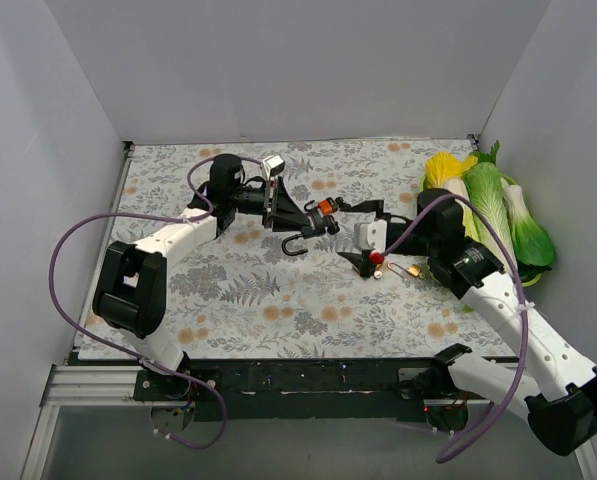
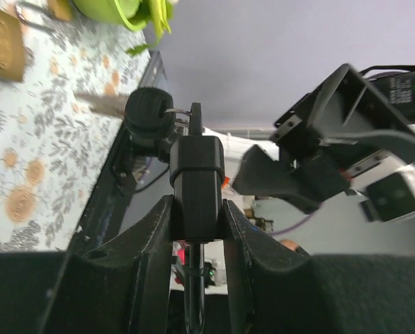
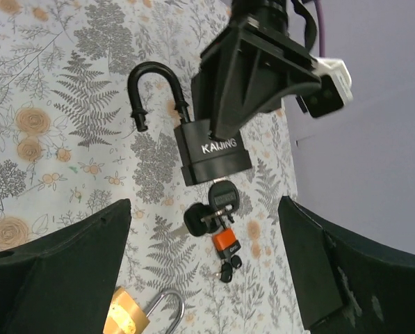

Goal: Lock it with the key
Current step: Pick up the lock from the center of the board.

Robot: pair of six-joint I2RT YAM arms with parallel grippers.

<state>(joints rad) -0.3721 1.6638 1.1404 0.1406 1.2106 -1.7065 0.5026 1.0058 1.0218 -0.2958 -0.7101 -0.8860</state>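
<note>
My left gripper is shut on a black padlock, which it holds above the table. In the right wrist view the padlock reads "KAIJING" and its shackle stands open. A black-headed key sits in the bottom of the lock, with a second key hanging from its ring; a small orange padlock lies on the table behind. My right gripper is open wide and empty, facing the key bunch from a short distance. From above, the left gripper and right gripper face each other at mid-table.
A brass padlock lies on the floral cloth under my right gripper; it also shows in the top view. Toy vegetables lie along the right wall. White walls enclose the table.
</note>
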